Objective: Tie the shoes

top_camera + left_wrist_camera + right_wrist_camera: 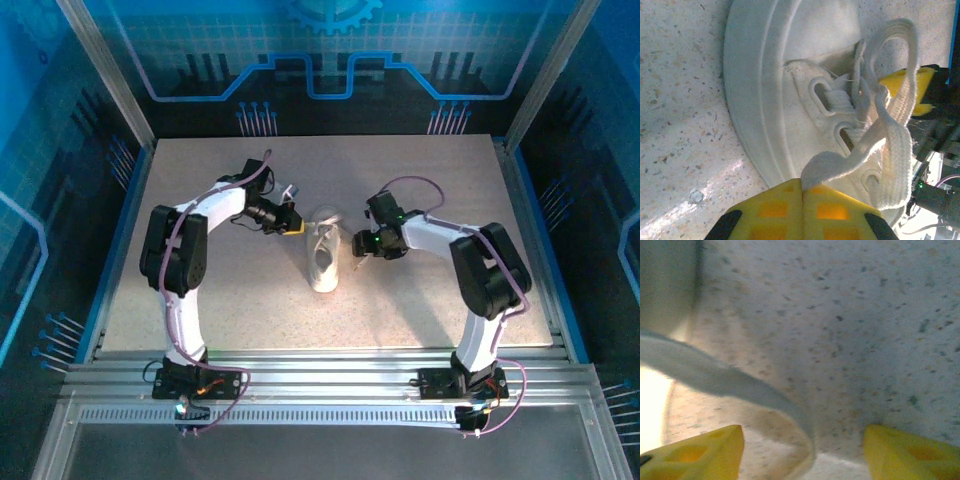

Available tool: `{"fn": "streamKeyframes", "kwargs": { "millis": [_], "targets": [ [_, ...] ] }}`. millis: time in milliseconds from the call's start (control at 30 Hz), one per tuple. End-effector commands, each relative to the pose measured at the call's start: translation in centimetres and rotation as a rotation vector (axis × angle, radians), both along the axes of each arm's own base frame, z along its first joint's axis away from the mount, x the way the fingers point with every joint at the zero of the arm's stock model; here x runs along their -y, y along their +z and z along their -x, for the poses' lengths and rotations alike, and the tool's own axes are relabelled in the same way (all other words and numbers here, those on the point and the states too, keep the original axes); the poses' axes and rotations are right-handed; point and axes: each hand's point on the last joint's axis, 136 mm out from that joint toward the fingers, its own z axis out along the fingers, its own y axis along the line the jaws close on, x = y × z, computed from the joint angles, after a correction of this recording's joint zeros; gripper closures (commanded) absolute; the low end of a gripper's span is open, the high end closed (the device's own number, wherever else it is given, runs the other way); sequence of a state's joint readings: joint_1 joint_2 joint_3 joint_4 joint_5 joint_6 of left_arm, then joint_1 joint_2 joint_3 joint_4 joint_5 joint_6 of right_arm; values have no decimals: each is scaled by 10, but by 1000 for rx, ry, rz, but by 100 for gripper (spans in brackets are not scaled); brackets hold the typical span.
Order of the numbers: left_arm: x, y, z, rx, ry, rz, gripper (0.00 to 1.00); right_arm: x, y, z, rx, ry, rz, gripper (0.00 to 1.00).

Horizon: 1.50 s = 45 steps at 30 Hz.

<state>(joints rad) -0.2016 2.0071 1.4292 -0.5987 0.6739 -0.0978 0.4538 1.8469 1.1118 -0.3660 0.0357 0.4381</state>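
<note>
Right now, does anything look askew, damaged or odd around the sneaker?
Nothing damaged. The sneaker sits upright, laces untied: one strand pinched in the shut left hand, another lying slack between the fingers of the open right hand.

The bench (680, 100) looks matt, speckled stone; on it the shoe (765, 100) is smooth white, its laces (895, 150) woven cloth.

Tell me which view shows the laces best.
Left wrist: the laces are close and sharp, threaded through the shoe, one end pinched in the left gripper. The top view shows them tiny. The right wrist shows one blurred strip by the open right gripper.
</note>
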Motion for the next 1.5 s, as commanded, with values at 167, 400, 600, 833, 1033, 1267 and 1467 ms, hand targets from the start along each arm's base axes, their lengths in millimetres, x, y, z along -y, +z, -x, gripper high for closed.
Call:
{"fn": "streamKeyframes", "kwargs": {
  "millis": [167,400,600,833,1033,1267,1467],
  "targets": [
    [-26,30,9,54,25,-17,100,15,-24,20,-120,25,168,90],
    [-85,54,27,92,136,-60,100,49,24,16,20,-85,132,100],
    [-155,49,50,28,304,-222,100,71,62,22,100,-158,88,100],
    [-200,48,73,14,389,-320,100,83,91,32,147,-175,71,100],
    [-216,46,79,23,429,-372,100,113,105,41,169,-257,75,100],
    [-225,40,85,1,437,-422,100,140,93,48,121,-310,73,100],
    [-240,28,96,-41,477,-447,100,148,77,62,58,-326,75,100]
  ]
}}
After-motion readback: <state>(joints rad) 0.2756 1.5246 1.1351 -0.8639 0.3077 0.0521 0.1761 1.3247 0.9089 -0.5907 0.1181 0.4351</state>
